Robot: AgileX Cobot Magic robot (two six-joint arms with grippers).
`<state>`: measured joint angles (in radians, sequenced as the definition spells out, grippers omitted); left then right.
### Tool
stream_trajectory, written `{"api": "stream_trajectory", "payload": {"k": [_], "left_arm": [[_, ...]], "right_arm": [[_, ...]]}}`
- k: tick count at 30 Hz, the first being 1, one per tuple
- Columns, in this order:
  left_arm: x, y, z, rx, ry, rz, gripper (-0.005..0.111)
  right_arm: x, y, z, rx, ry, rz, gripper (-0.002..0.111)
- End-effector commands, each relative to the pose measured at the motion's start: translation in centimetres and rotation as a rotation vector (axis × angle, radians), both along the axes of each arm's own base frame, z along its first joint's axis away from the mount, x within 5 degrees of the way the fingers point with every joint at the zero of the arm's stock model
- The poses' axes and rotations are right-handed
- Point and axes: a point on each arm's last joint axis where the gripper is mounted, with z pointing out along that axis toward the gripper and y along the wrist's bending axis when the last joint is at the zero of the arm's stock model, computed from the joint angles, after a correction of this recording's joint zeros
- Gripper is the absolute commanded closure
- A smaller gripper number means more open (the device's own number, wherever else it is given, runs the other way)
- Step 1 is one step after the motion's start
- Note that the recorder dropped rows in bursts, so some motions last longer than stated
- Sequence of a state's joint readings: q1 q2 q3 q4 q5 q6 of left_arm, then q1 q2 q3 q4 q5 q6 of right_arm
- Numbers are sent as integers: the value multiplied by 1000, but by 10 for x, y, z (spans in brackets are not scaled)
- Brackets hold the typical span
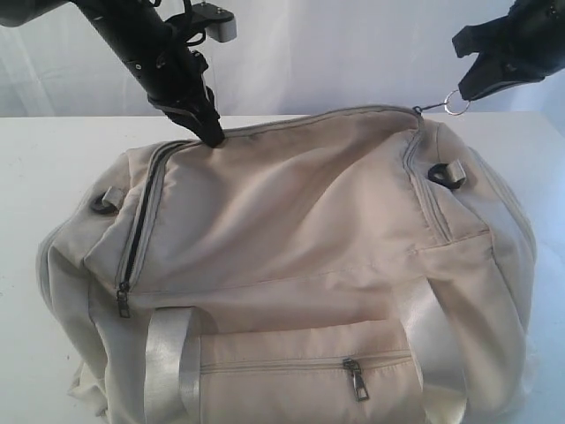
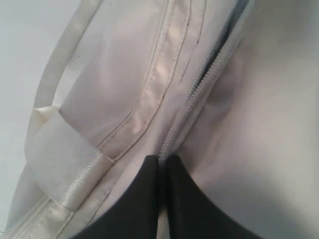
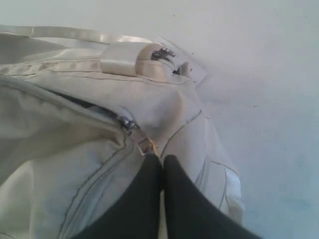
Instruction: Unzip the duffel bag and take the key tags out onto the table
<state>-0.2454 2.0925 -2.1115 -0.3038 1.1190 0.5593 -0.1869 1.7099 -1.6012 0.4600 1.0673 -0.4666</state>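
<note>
The cream duffel bag [image 1: 291,238] lies across the white table [image 1: 53,159]. My left gripper [image 1: 214,137] is shut on the bag's top zipper strip [image 2: 199,84] near its left end, its fingertips [image 2: 149,164] pinching the tape. At the bag's right end, my right gripper [image 1: 461,95] is shut on the zipper pull [image 3: 146,145] and its silver ring [image 1: 448,106], held taut just off the bag. A short dark gap [image 3: 79,102] shows behind the slider [image 3: 127,123]. The key tags are hidden.
A side zipper [image 1: 137,238] on the bag's left end shows a dark slit with its pull [image 1: 123,302] hanging low. A front pocket zipper [image 1: 356,380] is closed. Shiny webbing handles [image 1: 168,362] hang in front. Black D-rings [image 1: 441,174] sit at both ends.
</note>
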Motion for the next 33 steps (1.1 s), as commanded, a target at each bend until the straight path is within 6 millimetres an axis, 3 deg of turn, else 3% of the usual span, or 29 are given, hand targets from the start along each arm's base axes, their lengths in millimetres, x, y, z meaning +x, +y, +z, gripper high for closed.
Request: {"api": "stream_trajectory", "payload": {"k": [1, 12, 19, 23, 30, 33], "left_arm": [[-5, 1, 1, -1, 34, 2, 107], [-4, 1, 1, -3, 33, 15, 107], [-5, 0, 1, -11, 40, 12, 107], [-5, 0, 2, -18, 37, -2, 107], [-5, -1, 2, -28, 34, -9, 107], [-5, -1, 2, -27, 33, -12, 107]], "right_arm": [[-15, -6, 7, -49, -19, -39, 108], [-41, 3, 8, 6, -27, -48, 108], [-27, 9, 0, 159, -102, -98, 108], [-8, 14, -23, 299, -79, -84, 104], [21, 10, -75, 336, 15, -154, 76], [26, 9, -86, 339, 38, -170, 71]]}}
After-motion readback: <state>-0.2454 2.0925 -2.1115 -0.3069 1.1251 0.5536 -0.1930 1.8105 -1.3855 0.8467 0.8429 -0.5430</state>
